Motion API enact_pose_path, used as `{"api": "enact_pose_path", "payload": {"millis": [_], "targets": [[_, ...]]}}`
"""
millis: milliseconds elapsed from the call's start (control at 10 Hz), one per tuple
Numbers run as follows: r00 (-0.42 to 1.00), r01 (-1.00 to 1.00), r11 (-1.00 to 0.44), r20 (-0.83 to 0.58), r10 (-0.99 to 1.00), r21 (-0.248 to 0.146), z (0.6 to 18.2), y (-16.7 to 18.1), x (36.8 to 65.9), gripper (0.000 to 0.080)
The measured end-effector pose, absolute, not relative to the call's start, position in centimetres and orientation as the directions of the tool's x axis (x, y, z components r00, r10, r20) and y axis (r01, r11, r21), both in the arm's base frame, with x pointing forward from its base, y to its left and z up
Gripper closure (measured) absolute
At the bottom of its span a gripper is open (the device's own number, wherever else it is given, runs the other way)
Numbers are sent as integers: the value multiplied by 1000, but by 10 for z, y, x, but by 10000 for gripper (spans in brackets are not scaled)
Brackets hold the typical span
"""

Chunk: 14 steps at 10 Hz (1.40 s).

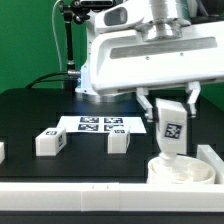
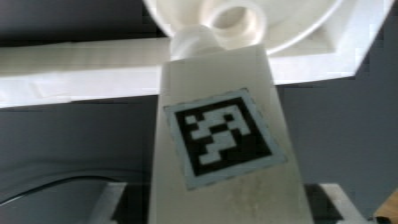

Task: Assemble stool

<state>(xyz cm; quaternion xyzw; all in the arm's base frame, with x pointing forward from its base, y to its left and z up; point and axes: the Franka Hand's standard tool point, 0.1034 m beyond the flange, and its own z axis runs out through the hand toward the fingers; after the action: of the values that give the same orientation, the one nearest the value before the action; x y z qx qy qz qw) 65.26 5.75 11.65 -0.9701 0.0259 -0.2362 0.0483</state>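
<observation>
My gripper [image 1: 170, 104] is shut on a white stool leg [image 1: 171, 128] that carries a black-and-white tag and hangs upright. The leg's lower end meets the round ring-shaped seat [image 1: 180, 172] in the near right corner of the exterior view. In the wrist view the leg [image 2: 217, 130] runs from between my fingers [image 2: 111, 200] out to a round socket on the seat [image 2: 231, 20]; whether it is seated there I cannot tell. Two more legs [image 1: 50, 141] [image 1: 119, 140] lie loose on the black table, towards the exterior view's left.
The marker board [image 1: 100, 124] lies flat behind the loose legs. White border rails run along the front [image 1: 80, 190] and the right side [image 1: 212, 155], close to the seat. Another white piece [image 1: 1, 150] shows at the far left edge. The arm's base stands behind.
</observation>
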Motion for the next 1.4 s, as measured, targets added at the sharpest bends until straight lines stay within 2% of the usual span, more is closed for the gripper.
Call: {"api": "enact_pose_path", "payload": {"millis": [400, 600, 900, 1400], "targets": [[891, -21, -995, 449, -65, -101, 111, 59, 650, 472], [889, -16, -994, 454, -63, -106, 110, 63, 659, 472], [892, -15, -994, 448, -61, -104, 100, 67, 657, 472], [894, -12, -995, 444, -57, -104, 97, 69, 656, 472]]}}
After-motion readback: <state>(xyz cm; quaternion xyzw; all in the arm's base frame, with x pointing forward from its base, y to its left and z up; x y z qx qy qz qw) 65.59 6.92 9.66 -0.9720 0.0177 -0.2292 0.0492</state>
